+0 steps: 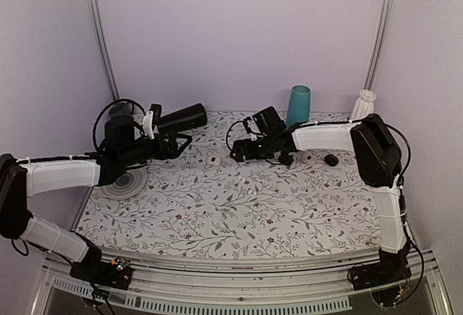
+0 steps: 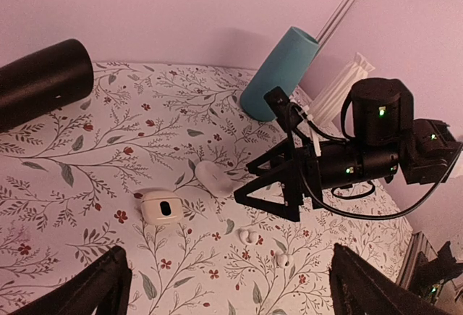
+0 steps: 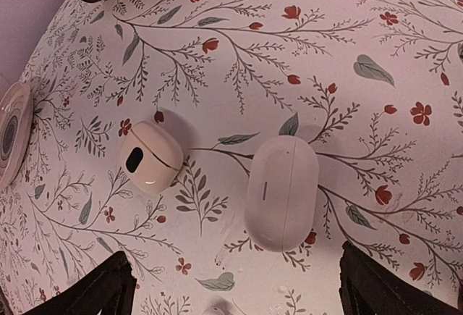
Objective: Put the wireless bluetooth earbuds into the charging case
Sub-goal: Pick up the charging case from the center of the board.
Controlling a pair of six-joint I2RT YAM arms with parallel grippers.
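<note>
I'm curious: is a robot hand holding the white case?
No, the charging case lies on the flowered tablecloth with nothing gripping it.

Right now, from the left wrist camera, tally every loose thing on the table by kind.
Charging case: 1
White earbuds: 2
White round piece with dark centre: 1
Black cylinder: 1
Teal cylinder: 1
White ribbed object: 1
Total: 7

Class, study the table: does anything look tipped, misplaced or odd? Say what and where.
The black cylinder lies on its side at the back left, while the teal cylinder stands upright. Two white earbuds lie loose on the floral cloth, outside the closed charging case.
</note>
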